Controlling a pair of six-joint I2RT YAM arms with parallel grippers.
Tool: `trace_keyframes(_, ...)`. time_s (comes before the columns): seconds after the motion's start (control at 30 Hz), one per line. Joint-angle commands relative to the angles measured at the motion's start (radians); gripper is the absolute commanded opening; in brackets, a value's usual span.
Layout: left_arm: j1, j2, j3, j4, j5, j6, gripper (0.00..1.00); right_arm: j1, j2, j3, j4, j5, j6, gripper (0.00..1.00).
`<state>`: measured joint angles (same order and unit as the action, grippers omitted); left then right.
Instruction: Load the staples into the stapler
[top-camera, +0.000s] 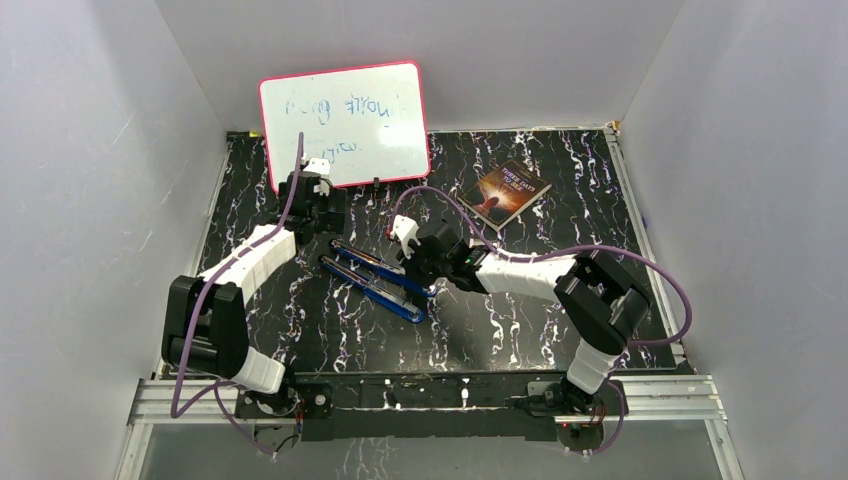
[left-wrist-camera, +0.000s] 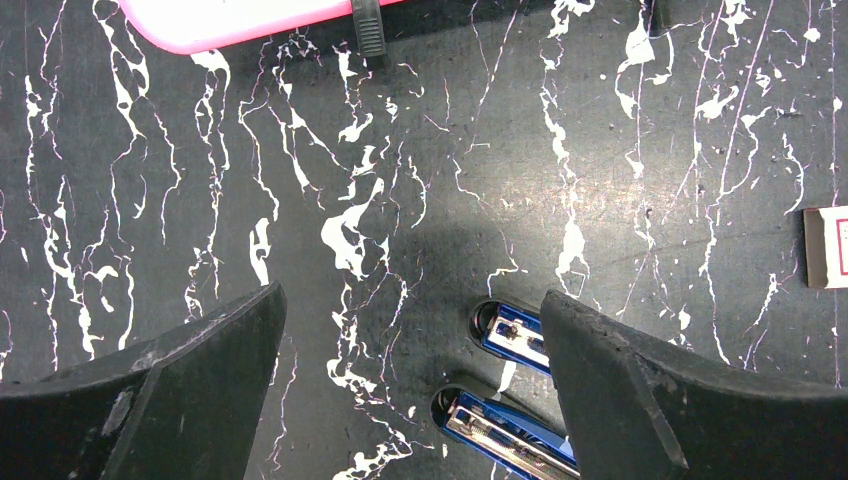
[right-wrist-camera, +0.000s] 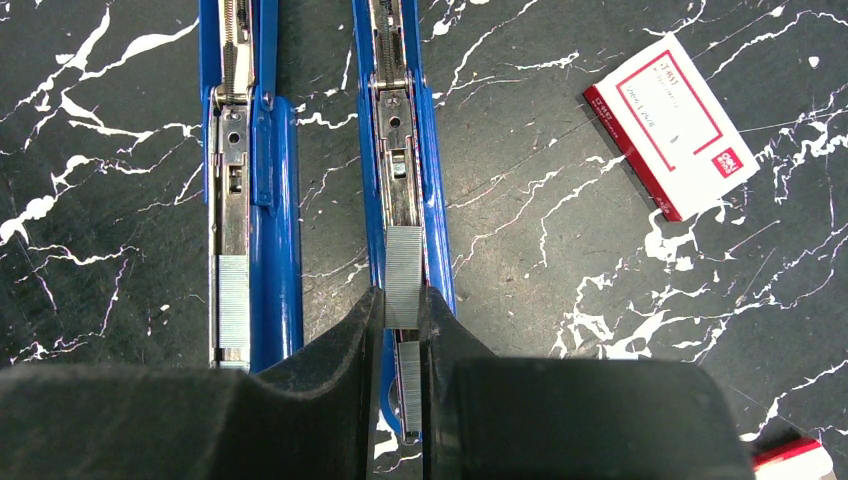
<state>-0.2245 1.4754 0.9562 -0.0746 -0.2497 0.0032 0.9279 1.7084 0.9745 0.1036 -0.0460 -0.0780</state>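
Two blue staplers lie open in the middle of the table, showing as two blue rails side by side in the right wrist view: a left rail (right-wrist-camera: 278, 200) and a right rail (right-wrist-camera: 437, 200). My right gripper (right-wrist-camera: 402, 300) is shut on a short silvery strip of staples (right-wrist-camera: 404, 270), held just over the right rail's channel. A second strip (right-wrist-camera: 409, 385) lies in that rail below it, and a third (right-wrist-camera: 233, 305) in the left rail. My left gripper (left-wrist-camera: 412, 300) is open and empty, above the table at the staplers' rounded ends (left-wrist-camera: 510, 332).
A small white box with a pink-red label (right-wrist-camera: 670, 125) lies right of the staplers and also shows in the left wrist view (left-wrist-camera: 828, 247). A pink-framed whiteboard (top-camera: 345, 125) leans at the back. A dark book (top-camera: 510, 192) lies at the back right.
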Motion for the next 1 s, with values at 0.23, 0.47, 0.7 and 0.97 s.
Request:
trace_keyframes(0.23, 0.005, -0.059, -0.002, 0.015, 0.003, -0.005, 0.98, 0.003, 0.021, 0.055, -0.019, 0.006, 0.006, 0.0)
trace_keyframes(0.47, 0.006, -0.062, -0.004, 0.015, 0.005, -0.004, 0.98, 0.002, 0.028, 0.073, -0.046, -0.001, 0.006, 0.0)
trace_keyframes(0.7, 0.006, -0.061, -0.004, 0.014, 0.004, -0.004, 0.98, 0.002, 0.042, 0.074, -0.061, -0.004, 0.005, 0.0)
trace_keyframes(0.97, 0.006, -0.063, -0.004, 0.015, 0.004, -0.004, 0.98, 0.003, 0.059, 0.071, -0.085, 0.012, 0.017, 0.0)
